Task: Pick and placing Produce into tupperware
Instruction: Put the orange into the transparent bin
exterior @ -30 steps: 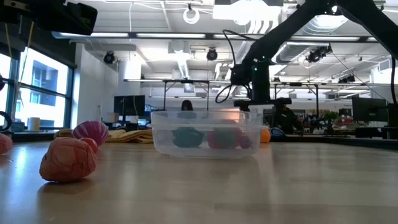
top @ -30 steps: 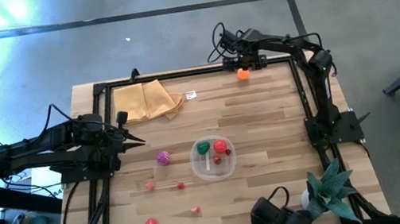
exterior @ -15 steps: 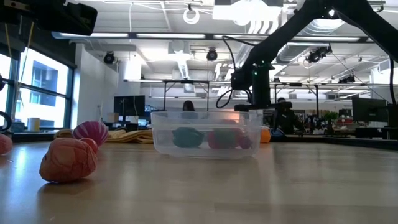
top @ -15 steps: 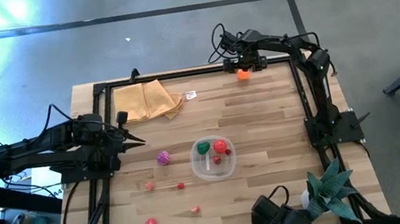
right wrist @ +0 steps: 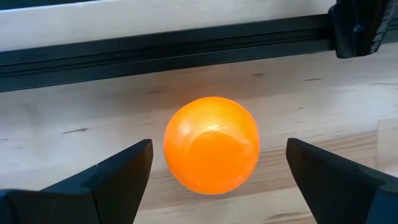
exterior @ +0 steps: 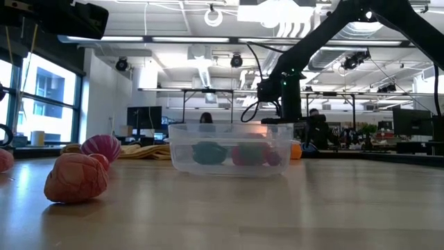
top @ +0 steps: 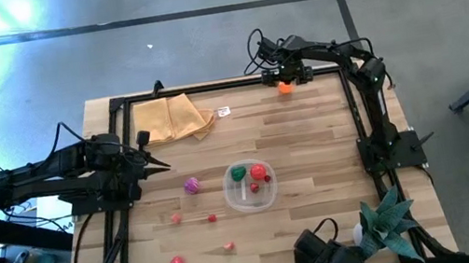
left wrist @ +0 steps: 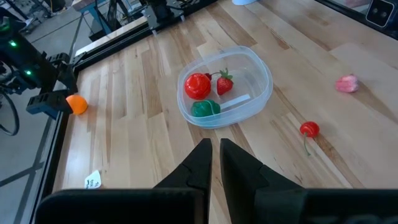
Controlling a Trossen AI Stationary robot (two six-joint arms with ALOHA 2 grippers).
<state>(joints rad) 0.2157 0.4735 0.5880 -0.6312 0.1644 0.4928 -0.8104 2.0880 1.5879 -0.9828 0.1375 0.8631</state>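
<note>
Barely lowered since before, my right gripper (right wrist: 214, 171) gapes empty around the round orange toy fruit (top: 285, 87) at the table's far edge; four pieces fill the clear round plastic tub (top: 250, 187), others remain.

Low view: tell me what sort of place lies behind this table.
Most likely an open-plan lab or workshop. Exposed ceiling ducts and pipes run overhead, computer monitors sit on desks at the back, and a person is seated among them. Large windows line one side.
</note>
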